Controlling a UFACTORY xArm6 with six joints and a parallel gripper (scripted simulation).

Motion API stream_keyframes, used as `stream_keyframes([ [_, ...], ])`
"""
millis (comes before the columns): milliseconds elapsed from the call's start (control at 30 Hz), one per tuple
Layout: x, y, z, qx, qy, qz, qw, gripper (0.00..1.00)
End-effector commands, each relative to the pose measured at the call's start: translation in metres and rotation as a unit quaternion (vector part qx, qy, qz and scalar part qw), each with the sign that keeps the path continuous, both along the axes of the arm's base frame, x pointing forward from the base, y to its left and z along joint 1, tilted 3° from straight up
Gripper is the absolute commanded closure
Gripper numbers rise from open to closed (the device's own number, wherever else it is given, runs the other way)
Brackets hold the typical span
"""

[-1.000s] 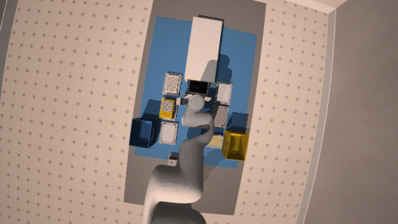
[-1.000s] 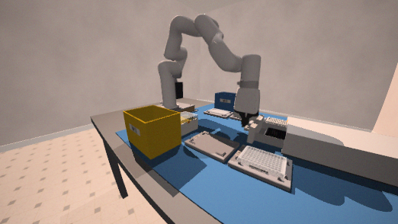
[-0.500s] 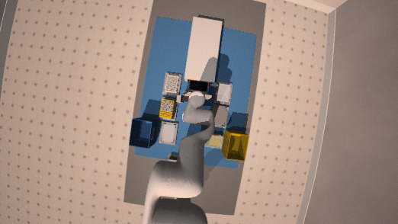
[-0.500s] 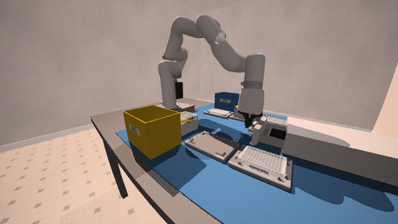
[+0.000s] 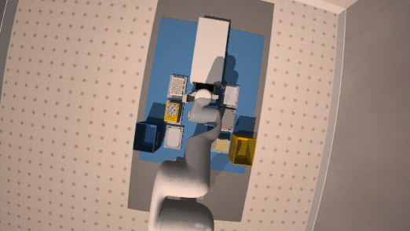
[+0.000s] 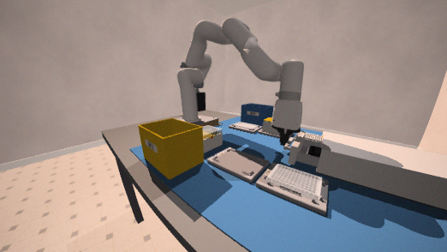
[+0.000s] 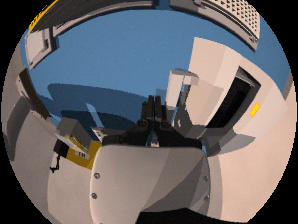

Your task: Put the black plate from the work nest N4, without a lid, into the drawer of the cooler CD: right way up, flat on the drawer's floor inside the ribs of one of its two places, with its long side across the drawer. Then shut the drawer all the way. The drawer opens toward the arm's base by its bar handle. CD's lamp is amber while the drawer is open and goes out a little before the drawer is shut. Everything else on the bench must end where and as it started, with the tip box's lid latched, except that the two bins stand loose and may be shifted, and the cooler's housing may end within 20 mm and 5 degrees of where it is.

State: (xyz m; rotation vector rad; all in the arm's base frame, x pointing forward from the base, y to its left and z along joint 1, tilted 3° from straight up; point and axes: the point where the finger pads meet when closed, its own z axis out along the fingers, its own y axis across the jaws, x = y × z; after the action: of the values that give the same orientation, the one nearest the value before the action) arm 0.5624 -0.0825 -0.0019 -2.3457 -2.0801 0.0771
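The cooler CD is a long white housing at the far end of the blue mat; it also shows at the right in the exterior view. Its drawer stands out a short way toward the arm's base, and a dark strip of its inside shows. I cannot tell whether the black plate lies in that dark gap. A small amber lamp glows on the cooler's front. My gripper is shut and empty, fingertips pointing down close in front of the drawer front and its bar handle.
A yellow bin stands at the near mat corner and a blue bin at the far side. A white well plate sits in a nest beside the cooler; the grey nest next to it is empty. A yellow tip box is left of the arm.
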Motion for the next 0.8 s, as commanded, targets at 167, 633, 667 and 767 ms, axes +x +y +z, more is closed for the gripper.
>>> stream_keyframes([
  [167, 0.016, -0.002, 0.002, 0.0, -0.002, 0.0, 1.0, 1.0],
  [633, 0.034, -0.004, 0.001, 0.0, -0.002, 0.0, 1.0, 1.0],
  [667, 0.035, -0.004, 0.001, 0.0, -0.002, 0.0, 1.0, 1.0],
  [767, 0.037, -0.004, 0.001, 0.0, -0.002, 0.0, 1.0, 1.0],
])
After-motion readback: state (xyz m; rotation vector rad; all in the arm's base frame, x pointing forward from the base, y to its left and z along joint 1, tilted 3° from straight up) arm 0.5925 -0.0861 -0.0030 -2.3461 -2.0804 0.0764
